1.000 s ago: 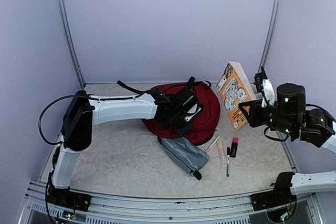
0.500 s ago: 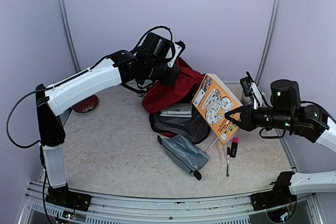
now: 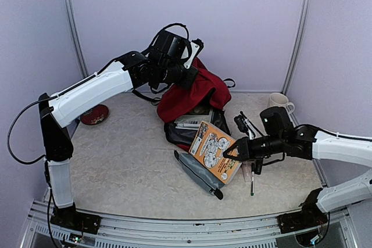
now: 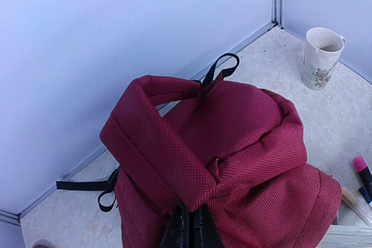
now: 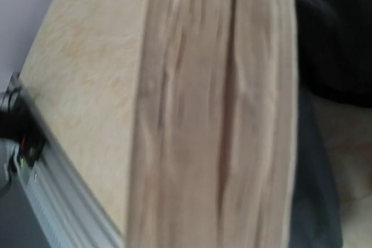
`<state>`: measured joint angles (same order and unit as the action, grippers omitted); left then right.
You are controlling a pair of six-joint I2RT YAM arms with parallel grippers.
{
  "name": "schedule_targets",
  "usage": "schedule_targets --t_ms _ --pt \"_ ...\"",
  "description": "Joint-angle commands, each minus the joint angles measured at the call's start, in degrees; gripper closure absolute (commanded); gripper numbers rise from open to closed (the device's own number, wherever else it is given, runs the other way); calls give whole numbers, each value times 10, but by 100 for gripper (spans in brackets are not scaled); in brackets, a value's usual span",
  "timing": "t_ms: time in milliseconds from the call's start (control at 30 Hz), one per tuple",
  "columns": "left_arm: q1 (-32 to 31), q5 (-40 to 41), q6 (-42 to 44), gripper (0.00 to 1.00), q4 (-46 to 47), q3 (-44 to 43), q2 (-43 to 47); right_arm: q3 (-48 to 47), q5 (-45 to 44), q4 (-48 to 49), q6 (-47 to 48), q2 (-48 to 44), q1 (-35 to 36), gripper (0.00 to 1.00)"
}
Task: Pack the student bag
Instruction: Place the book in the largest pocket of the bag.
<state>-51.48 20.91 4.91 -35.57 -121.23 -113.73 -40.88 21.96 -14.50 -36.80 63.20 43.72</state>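
Beige mottled table (image 3: 128, 166), lilac walls. Student bag (image 3: 200, 91) sits back centre, mouth gaping toward the front, its top fabric hoisted by the left gripper (image 3: 187, 78), jaws clenched on it. Right gripper (image 3: 231, 154) grasps an orange book (image 3: 214, 150) by its edge, tilted over the grey pouch (image 3: 197, 171). Mug (image 3: 280, 101) back right.

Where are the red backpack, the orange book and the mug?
student bag (image 3: 203, 91): top external view, on its lifted red fabric.
book (image 3: 216, 150): top external view, middle of cover.
mug (image 4: 321, 56): left wrist view, on its side.
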Motion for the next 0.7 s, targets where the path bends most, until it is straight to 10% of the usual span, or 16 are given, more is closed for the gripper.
schedule_targets --t_ms 0,667 --pt "-9 -13 -8 100 39 -16 29 7 17 227 -99 78 -41 100" --pt "-80 -36 -41 100 58 138 192 -183 -105 421 -286 392 -89 100"
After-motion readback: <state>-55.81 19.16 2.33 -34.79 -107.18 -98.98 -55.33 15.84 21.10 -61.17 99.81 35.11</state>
